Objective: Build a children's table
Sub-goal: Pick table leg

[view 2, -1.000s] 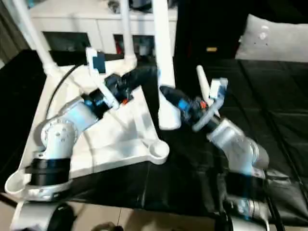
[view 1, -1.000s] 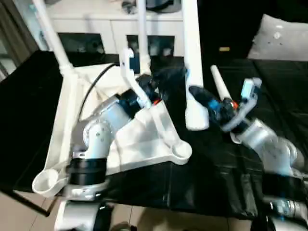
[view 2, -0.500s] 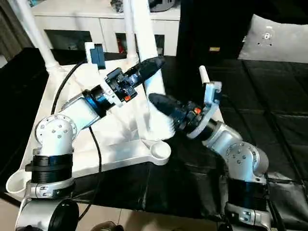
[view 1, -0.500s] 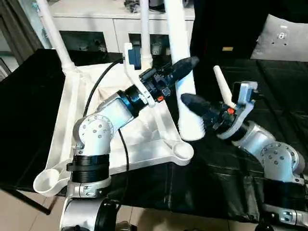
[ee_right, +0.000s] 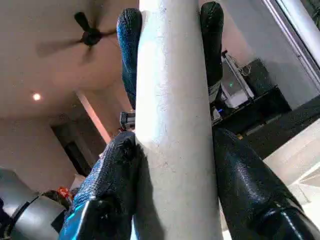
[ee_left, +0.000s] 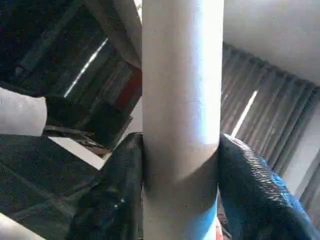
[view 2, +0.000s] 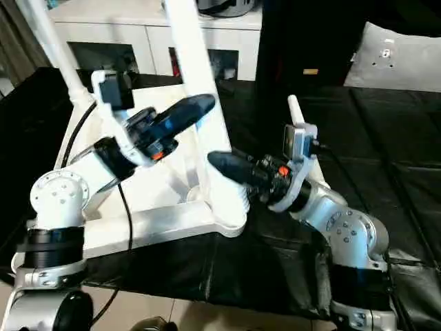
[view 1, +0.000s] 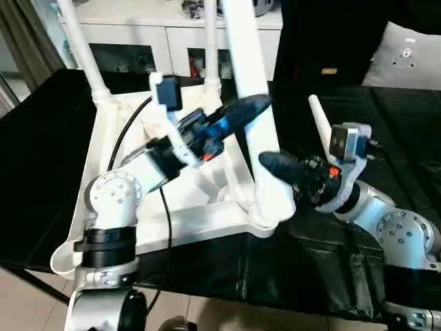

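The children's table top lies upside down on the black work table, with two white legs standing in its far corner sockets. A third white leg leans over the near right corner, its thick end in the air above that socket. My left gripper is shut on this leg's middle, and in the left wrist view the gripper has a finger on each side. My right gripper is shut on it lower down, seen close as the gripper. A fourth leg lies behind the right arm.
The near left corner socket sits at the work table's front edge. A white cabinet stands behind the table and a pale cushion lies at the back right. Black cloth covers the right side.
Both grippers have brought the held leg toward me. Its thick end went from hanging over the black cloth to hanging over the near right corner socket. The camera has shifted too.
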